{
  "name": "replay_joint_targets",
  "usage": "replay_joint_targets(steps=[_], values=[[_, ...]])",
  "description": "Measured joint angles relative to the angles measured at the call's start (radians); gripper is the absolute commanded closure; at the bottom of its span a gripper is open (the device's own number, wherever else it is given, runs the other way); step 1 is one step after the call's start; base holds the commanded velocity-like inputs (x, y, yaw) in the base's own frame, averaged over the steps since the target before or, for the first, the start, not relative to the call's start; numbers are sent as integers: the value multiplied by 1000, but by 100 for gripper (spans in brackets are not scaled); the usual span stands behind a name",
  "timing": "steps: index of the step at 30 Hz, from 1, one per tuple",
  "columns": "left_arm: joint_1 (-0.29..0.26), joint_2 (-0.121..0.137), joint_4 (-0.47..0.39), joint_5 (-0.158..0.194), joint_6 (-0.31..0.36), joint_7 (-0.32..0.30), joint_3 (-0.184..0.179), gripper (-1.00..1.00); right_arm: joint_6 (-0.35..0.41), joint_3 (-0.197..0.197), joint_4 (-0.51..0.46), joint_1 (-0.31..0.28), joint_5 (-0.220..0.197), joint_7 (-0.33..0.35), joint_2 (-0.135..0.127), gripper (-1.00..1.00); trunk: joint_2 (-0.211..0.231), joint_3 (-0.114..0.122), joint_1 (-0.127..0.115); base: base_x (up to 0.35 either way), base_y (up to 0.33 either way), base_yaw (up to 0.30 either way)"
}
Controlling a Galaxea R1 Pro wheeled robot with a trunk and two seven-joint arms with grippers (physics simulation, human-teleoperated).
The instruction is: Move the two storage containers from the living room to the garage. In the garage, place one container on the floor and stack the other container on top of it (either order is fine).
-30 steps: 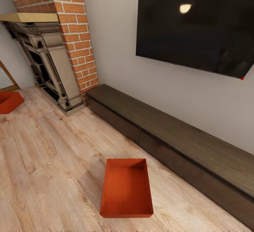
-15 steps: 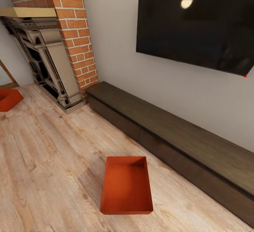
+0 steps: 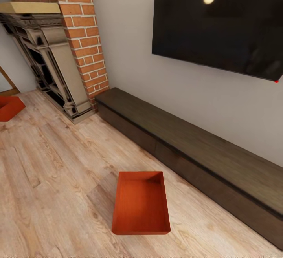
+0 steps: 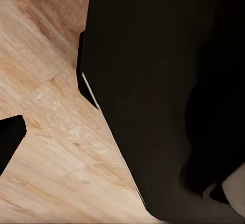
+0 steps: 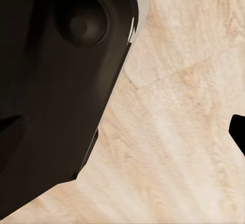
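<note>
- Progress is nil as far as the pictures show: both storage containers sit in the living room, neither lifted, and the garage is nowhere in sight.
- Nearest storage container (image 3: 140,204) rests on the light wood-plank floor (image 3: 51,179) low in the head view, just in front of the long dark bench (image 3: 188,148) but apart from it.
- Second storage container (image 3: 8,107) lies well apart, at the far left edge beside the fireplace (image 3: 51,57), cut off by the frame.
- Remaining work, as I judge it: grasp a bin, carry it to the garage, set it down, then fetch the other and stack it on top.
- Nearest bin looks red-orange, rectangular and open-topped, with plain smooth walls; it stands upright and appears empty.
- Black TV (image 3: 220,22) hangs on the pale wall above the bench.
- Wrist views show dark robot bodywork over the planks; whether either claw is released or clenched, I cannot tell.
</note>
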Motion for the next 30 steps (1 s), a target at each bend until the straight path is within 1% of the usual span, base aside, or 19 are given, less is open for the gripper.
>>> replay_joint_targets(steps=[16,30], values=[[0,-1,-7,4,0,0,3,-100,-1,0,0,0,0,0,0,-100,0,-24,0,0,0,0],[0,-2,0,7,0,0,5,-100,-2,2,0,0,1,1,3,-100,0,-26,0,0,0,0]])
